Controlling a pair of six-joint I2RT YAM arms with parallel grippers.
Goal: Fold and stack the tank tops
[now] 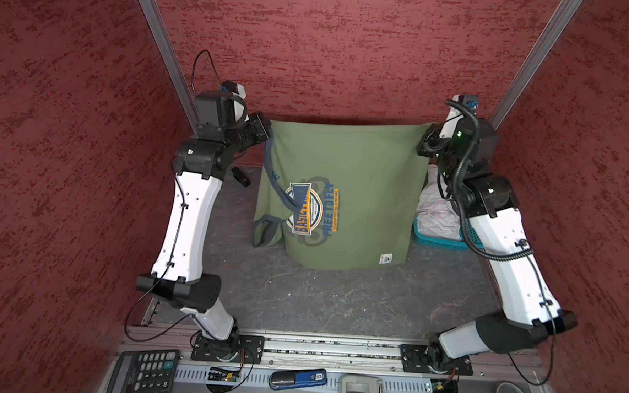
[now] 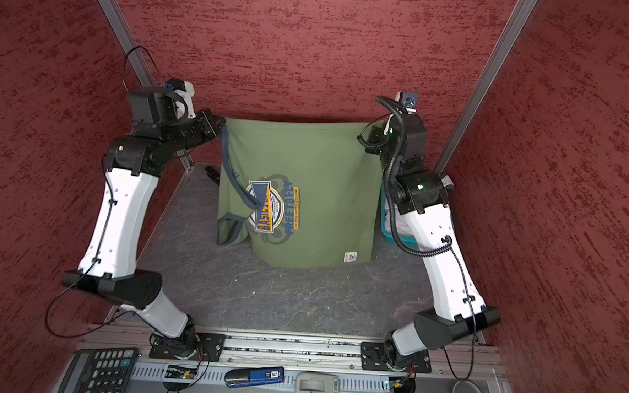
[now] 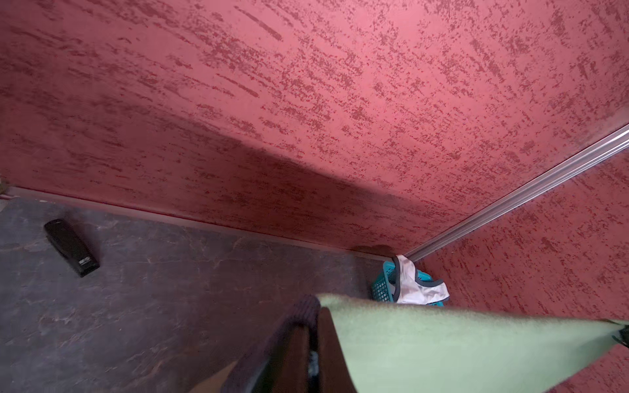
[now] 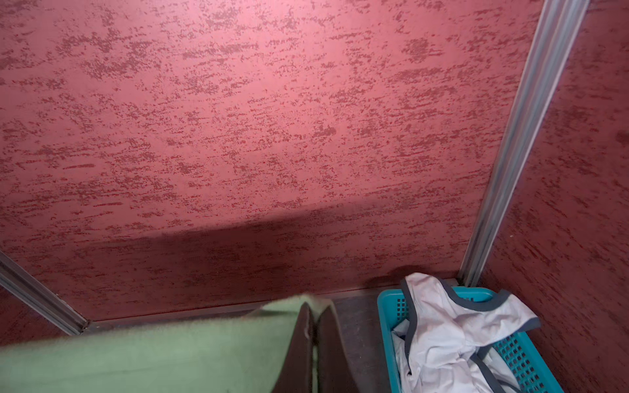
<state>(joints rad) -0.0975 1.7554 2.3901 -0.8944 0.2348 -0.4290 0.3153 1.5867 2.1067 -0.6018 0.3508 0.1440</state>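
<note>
Nearest me, a calculator point(image 1: 144, 375) and a blue stapler point(image 1: 298, 378) lie on the front ledge, well apart from the cloth. I find the left gripper point(image 1: 269, 129) and right gripper point(image 1: 424, 136) each clamped tight on one end of the upper edge of the green top point(image 1: 354, 177). It hangs stretched between them by the back wall, print facing me; whether its lower edge touches the table point(image 1: 300, 300) I cannot tell. The white top point(image 1: 438, 215) lies crumpled in the basket point(image 1: 438, 242) at the back right corner, partly draped over the rim.
</note>
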